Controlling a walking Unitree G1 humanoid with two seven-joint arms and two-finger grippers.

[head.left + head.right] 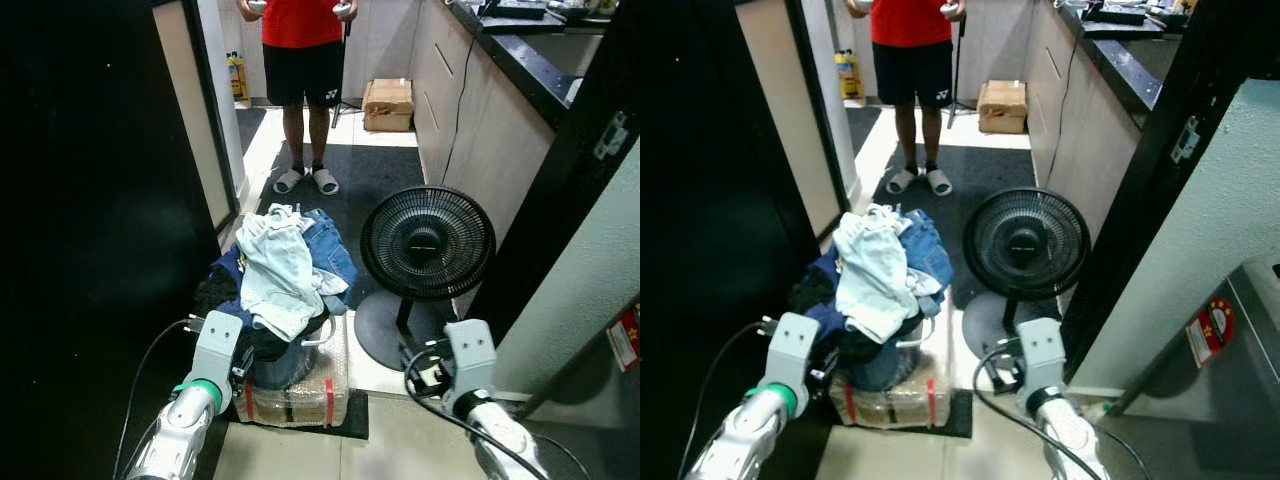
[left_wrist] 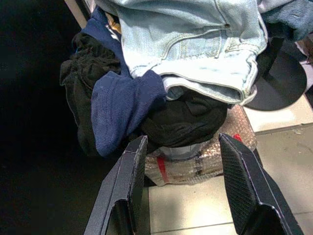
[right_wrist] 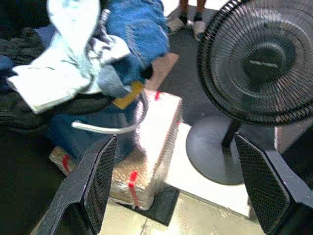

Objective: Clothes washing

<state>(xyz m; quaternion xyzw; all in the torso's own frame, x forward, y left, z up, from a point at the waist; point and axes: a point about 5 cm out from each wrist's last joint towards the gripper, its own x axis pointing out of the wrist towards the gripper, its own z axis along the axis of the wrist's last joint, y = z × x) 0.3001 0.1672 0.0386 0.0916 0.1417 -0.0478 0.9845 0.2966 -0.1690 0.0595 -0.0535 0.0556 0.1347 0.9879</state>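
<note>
A heap of clothes (image 1: 280, 270) overflows a blue bucket (image 3: 98, 132) that stands on a bubble-wrapped box (image 1: 300, 395) with red tape. Pale denim (image 2: 195, 44) lies on top, with darker blue jeans (image 3: 139, 29) behind it. A navy garment (image 2: 117, 107) and a black one (image 2: 186, 117) hang down the near side. My left gripper (image 2: 183, 142) is open just short of the black garment, holding nothing. My right gripper (image 3: 176, 142) is open and empty too, low to the right of the box, in front of the fan's base.
A black floor fan (image 1: 427, 243) stands right of the bucket, its cable running up to the counter. A person (image 1: 300, 60) in a red shirt stands on the dark mat beyond. A cardboard box (image 1: 388, 104) sits by the counter (image 1: 520, 60). A grey appliance (image 1: 1240, 350) is at the right, a dark panel (image 1: 90, 250) at the left.
</note>
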